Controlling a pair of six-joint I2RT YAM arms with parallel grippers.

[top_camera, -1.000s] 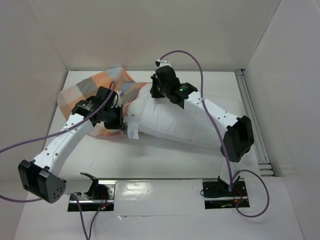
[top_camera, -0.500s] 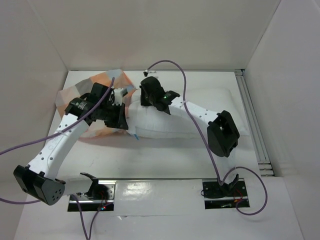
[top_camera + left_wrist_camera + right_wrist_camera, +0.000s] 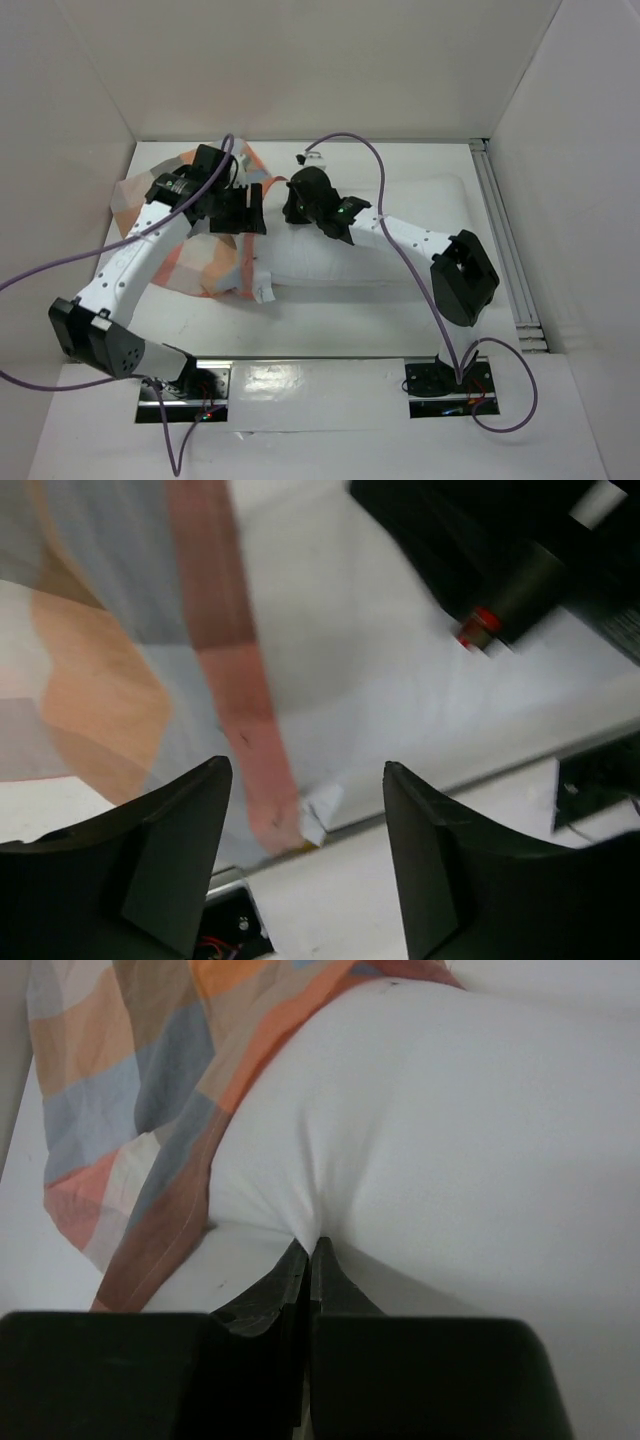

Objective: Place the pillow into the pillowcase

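Note:
The white pillow (image 3: 400,235) lies across the middle of the table. Its left end sits at the mouth of the checked pillowcase (image 3: 200,265), which is spread out on the left. My left gripper (image 3: 250,212) hangs open above the pillowcase's orange hem (image 3: 230,680), with nothing between its fingers (image 3: 180,850). A small white tag (image 3: 320,810) shows below the hem. My right gripper (image 3: 292,205) is shut on a pinch of the pillow's fabric (image 3: 430,1130) near its left end, close beside the pillowcase (image 3: 130,1090).
White walls close in the table at the back and on both sides. A metal rail (image 3: 503,240) runs along the right edge. Purple cables (image 3: 360,140) loop over both arms. The two arm bases (image 3: 445,385) stand at the near edge.
My left gripper has opened and let go of the pillowcase, then lifted toward the back. The pillowcase now drapes further forward over the pillow's left end. My right gripper stays shut on the pillow.

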